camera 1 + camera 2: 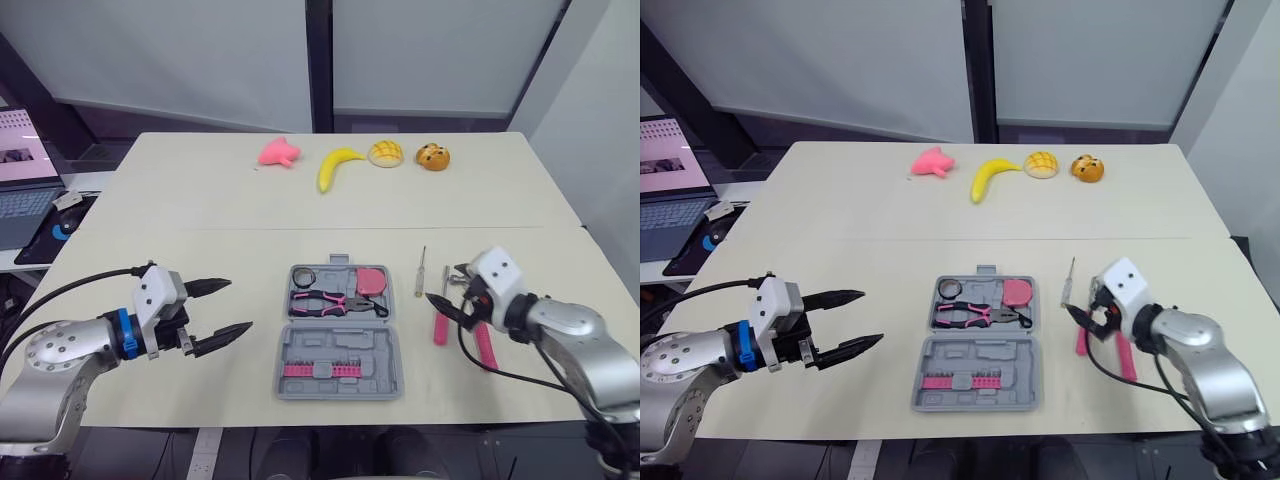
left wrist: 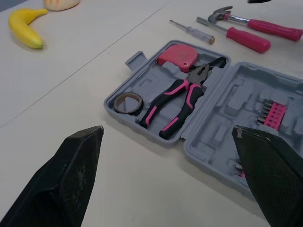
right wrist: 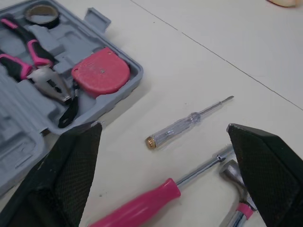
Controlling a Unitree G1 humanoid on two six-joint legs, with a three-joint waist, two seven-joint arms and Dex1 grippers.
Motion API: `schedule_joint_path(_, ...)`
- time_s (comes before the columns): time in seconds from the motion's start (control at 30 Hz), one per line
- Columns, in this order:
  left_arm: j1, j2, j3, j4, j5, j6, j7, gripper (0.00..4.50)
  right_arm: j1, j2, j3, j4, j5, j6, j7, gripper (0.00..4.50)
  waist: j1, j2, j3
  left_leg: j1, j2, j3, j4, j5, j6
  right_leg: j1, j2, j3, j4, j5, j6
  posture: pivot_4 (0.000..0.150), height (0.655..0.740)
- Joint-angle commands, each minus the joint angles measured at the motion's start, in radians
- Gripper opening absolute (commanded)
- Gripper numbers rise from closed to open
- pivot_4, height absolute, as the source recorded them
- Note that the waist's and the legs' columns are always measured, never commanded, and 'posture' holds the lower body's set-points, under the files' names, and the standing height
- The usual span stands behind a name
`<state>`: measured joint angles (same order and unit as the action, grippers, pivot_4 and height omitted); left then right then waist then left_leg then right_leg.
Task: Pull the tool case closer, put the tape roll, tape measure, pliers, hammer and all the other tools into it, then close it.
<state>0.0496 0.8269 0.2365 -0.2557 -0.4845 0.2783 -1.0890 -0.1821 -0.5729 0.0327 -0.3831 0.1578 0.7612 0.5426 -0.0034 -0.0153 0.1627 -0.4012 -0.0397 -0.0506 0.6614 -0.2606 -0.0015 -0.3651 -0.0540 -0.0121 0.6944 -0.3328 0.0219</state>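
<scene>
Left eye view: the grey moulded-plastic case [image 1: 338, 335] lies open and flat on the smooth cream table [image 1: 200, 215], near its front edge, between the two grippers. The far half holds three tools: the tape roll [image 1: 304, 276], a dark ring, in one corner; the rounded pink tape measure [image 1: 371, 281] in the other; and the black-and-pink pliers [image 1: 335, 302] laid across in front of both. The near half carries a pink strip of bits [image 1: 322, 370].

Right of the case, apart from it, three tools lie on bare tabletop: a slim clear tester [image 3: 182, 125], a pink-handled screwdriver [image 2: 246, 40] and a steel-headed hammer [image 2: 255, 23].

The right gripper [image 1: 445, 292] is spread wide and empty, over the screwdriver and hammer. The left gripper [image 1: 240, 304] is also wide apart and empty, left of the case, with a stretch of bare table between.

Far edge — banana [image 1: 337, 166], well apart from the case.
</scene>
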Motion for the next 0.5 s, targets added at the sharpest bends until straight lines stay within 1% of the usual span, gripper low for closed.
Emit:
schedule_joint_path(0.03, -0.032, 0.024, -0.032, -0.05, -0.016, 0.012, -0.035, 4.5, -0.063, 0.079, 0.043, 0.048, -0.052, 0.048, -0.112, 4.49, -0.001, 0.0, 0.0, 0.0, 0.0, 0.0, 0.0, 0.0, 0.0, 0.0, 0.0, 0.0, 0.0, 0.0, 0.0, 0.15, 0.7193)
schedule_joint_path(0.13, -0.054, 0.024, -0.058, -0.051, -0.011, 0.007, -0.06, 4.5, -0.124, 0.167, 0.075, 0.131, -0.079, 0.065, -0.178, 4.49, -0.003, 0.0, 0.0, 0.0, 0.0, 0.001, 0.0, 0.0, 0.0, -0.001, 0.0, 0.001, 0.002, 0.0, 0.0, 0.15, 0.7193)
schedule_joint_path(0.27, -0.08, 0.015, -0.086, -0.035, 0.002, -0.016, -0.078, 4.5, -0.194, 0.251, 0.07, 0.244, -0.117, 0.055, -0.267, 4.49, -0.006, 0.0, 0.0, 0.0, 0.0, 0.001, 0.0, 0.0, 0.0, -0.003, 0.0, 0.001, 0.003, 0.0, 0.0, 0.15, 0.7193)
schedule_joint_path(0.5, -0.1, -0.006, -0.117, 0.004, 0.024, -0.053, -0.085, 4.5, -0.283, 0.326, 0.02, 0.445, -0.132, 0.007, -0.363, 4.49, -0.008, 0.0, 0.0, 0.0, -0.001, 0.002, 0.0, 0.0, 0.0, -0.003, 0.001, 0.001, 0.003, 0.0, 0.0, 0.15, 0.7193)
